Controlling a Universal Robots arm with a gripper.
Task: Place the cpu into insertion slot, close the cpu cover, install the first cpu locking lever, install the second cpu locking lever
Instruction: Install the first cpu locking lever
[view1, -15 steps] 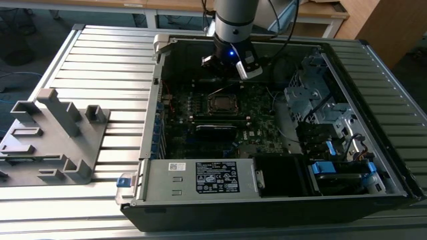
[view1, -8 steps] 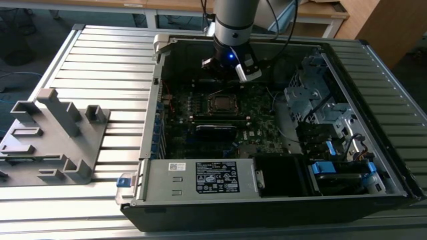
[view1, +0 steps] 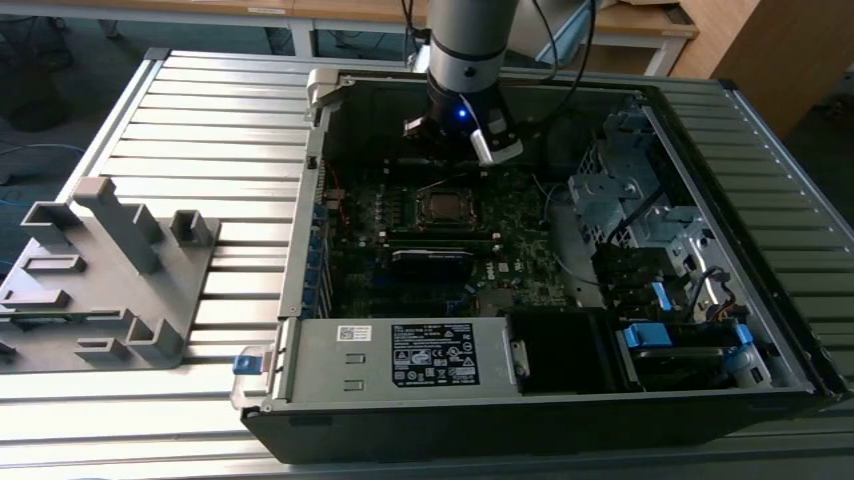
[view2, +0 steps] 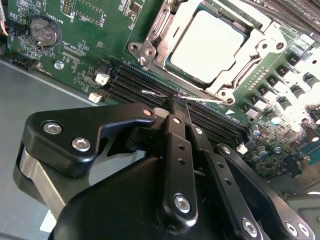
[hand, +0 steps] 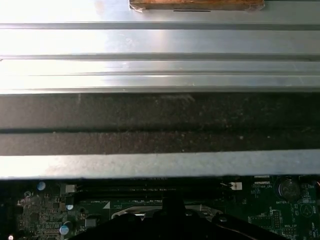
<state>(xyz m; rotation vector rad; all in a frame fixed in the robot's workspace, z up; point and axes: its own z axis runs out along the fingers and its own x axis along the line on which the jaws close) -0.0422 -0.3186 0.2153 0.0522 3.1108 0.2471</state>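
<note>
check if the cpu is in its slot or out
In: in the second wrist view the cpu lies flat, framed by the cpu cover.

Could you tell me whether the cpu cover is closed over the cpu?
Yes, in the second wrist view the cpu cover lies flat around the cpu, whose top shows through its window.

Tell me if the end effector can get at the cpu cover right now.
Probably yes: the end effector hangs just beside the cpu cover, over the memory slots, with nothing between them.
</note>
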